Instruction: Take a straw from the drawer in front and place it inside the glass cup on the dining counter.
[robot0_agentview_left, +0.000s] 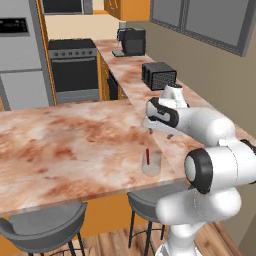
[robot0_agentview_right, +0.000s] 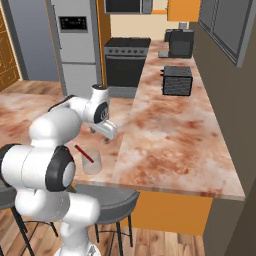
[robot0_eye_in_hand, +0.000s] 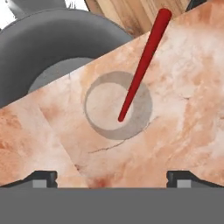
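The straw (robot0_eye_in_hand: 142, 61) is seen leaning inside the glass cup (robot0_eye_in_hand: 118, 105) at frame centre — the tool (robot0_eye_in_hand: 112, 177), released, could tip both if lowered.

A home kitchen, rendered; marble-topped worktop (robot0_agentview_left: 75, 145) on orange wood cabinets; black oven range (robot0_agentview_left: 73, 70) beside a steel fridge (robot0_agentview_right: 77, 40); coffee machine (robot0_agentview_left: 131, 41) and toaster (robot0_agentview_left: 159, 75) along the wall run; grey bar stools (robot0_agentview_left: 45, 227) tucked under the overhang; wood plank floor.
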